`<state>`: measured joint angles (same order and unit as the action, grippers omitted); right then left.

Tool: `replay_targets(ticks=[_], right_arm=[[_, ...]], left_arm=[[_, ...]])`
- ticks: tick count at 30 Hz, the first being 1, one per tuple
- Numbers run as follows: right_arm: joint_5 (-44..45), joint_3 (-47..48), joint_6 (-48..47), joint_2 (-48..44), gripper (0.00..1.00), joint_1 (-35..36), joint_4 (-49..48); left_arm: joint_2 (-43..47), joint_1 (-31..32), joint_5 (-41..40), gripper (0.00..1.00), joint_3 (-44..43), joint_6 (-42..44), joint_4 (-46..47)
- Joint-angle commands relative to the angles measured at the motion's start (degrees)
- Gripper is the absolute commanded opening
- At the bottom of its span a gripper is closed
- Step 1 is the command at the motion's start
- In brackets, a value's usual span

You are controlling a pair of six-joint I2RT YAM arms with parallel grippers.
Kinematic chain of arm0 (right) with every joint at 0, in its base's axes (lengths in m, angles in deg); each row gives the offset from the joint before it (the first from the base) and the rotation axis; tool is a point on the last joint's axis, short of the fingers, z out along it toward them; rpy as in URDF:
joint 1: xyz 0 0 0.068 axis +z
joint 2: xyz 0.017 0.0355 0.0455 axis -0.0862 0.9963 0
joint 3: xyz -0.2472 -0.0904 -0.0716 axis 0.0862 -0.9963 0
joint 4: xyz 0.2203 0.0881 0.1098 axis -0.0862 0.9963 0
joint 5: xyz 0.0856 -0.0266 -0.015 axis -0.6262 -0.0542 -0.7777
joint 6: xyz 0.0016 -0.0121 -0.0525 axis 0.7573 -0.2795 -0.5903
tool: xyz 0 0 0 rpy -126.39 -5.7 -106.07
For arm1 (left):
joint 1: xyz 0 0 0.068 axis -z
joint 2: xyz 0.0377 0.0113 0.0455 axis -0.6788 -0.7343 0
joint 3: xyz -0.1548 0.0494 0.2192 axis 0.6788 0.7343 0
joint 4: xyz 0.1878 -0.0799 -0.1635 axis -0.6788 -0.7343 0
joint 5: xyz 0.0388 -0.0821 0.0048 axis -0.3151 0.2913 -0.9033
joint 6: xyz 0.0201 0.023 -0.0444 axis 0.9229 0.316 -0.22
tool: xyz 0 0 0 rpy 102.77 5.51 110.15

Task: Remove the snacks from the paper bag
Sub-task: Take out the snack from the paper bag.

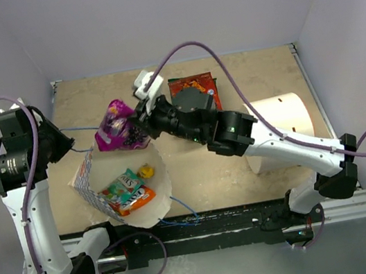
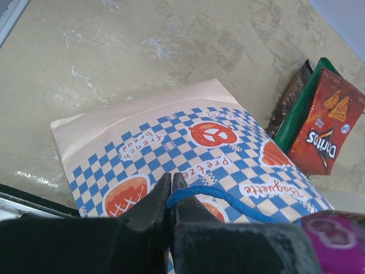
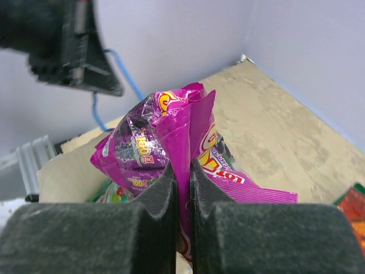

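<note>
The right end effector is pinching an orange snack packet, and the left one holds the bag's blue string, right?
Not quite. The packet pinched by the right end effector is magenta-purple, not orange; the right wrist view shows it. The left end effector does hold the blue string of the paper bag.

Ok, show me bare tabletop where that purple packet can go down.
Two free patches: the far-left corner between the purple packet and back wall, and the near-centre stretch between the paper bag and white cylinder. Crowded at the bag mouth and around the red chip packet.
</note>
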<state>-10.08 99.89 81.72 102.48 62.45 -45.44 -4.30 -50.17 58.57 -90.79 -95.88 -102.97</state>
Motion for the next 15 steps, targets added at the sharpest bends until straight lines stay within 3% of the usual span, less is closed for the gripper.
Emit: replay_targets(ticks=[1,6,15], right_arm=[[6.7,2.5,14.0,-6.7,0.00,-5.9,-6.9],[4.6,-0.9,22.4,-10.3,0.00,-15.0,-10.6],[4.3,5.7,34.1,-3.8,0.00,-31.5,0.1]], left_arm=[[0.3,0.0,-3.0,0.00,0.8,-1.4,2.1],[0.2,0.0,-3.7,0.00,1.3,-1.8,2.3],[0.6,0.0,-3.6,0.00,0.3,-0.3,3.4]])
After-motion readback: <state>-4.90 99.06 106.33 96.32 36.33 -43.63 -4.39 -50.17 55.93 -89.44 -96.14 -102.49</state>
